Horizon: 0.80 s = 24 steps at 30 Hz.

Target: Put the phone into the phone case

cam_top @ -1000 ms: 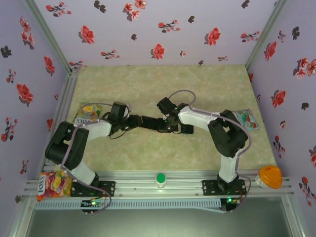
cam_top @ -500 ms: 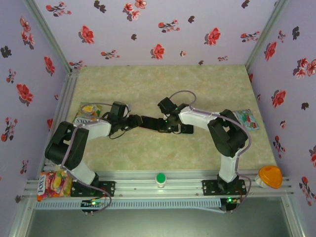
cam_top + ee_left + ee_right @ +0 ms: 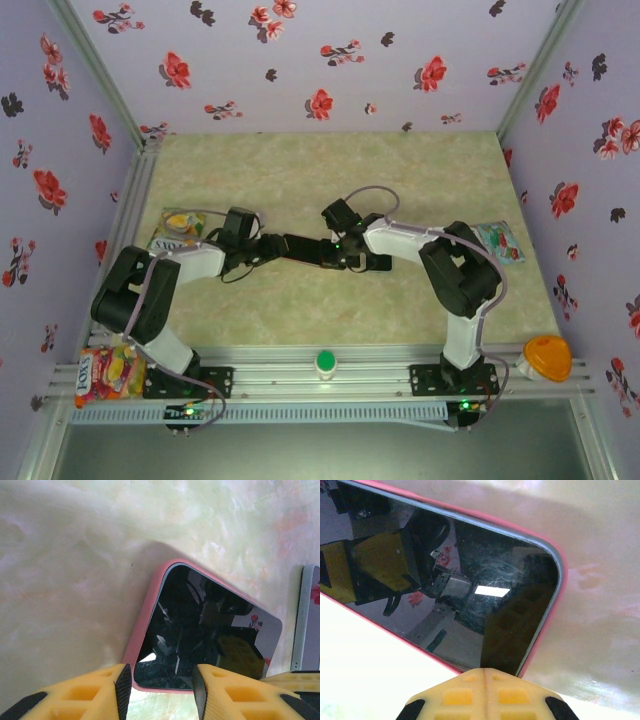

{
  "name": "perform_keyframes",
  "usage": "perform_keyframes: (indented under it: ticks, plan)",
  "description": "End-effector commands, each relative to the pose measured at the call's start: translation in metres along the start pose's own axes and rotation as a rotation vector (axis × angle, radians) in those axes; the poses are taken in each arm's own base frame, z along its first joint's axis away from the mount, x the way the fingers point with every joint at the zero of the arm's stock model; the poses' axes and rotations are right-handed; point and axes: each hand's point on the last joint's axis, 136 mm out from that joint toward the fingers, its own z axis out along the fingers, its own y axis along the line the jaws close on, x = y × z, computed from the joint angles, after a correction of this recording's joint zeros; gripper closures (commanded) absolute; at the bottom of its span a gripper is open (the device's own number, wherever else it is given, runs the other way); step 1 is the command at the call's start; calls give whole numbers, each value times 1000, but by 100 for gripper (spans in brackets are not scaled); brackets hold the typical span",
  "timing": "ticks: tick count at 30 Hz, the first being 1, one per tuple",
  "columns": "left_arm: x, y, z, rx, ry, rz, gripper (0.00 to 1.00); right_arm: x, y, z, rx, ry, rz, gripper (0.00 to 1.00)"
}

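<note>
In the wrist views the phone is seen on the tabletop, framed by the pink case. The left pincer is held apart at its edge, the right pincer pressed together at its corner.

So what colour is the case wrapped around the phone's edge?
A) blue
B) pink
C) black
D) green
B: the case shows as a pink rim running round the dark glass of the phone lying on the table.
</note>
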Motion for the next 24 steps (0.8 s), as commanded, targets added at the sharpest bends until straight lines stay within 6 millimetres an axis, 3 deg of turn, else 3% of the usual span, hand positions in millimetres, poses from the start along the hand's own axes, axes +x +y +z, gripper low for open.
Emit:
perform_keyframes:
  ticks: [1, 7, 12, 16, 19, 24]
  plan:
    - [-2, 0, -3, 5, -7, 13, 58, 61, -69, 56, 207, 178, 60, 100]
    - [-4, -2, -2, 8, -10, 12, 58, 45, -44, 33, 142, 124, 52, 100]
    - [-6, -4, -3, 10, -12, 15, 58, 10, -3, -12, 42, 17, 19, 100]
    - [-6, -4, -3, 10, -13, 13, 58, -23, 16, -45, -32, -64, 7, 96]
    - [-5, -3, -4, 13, -17, 7, 58, -46, 17, -54, -39, -107, -8, 93]
    - [-4, -4, -9, 18, -26, 0, 58, -79, 8, -49, -25, -151, -19, 93]
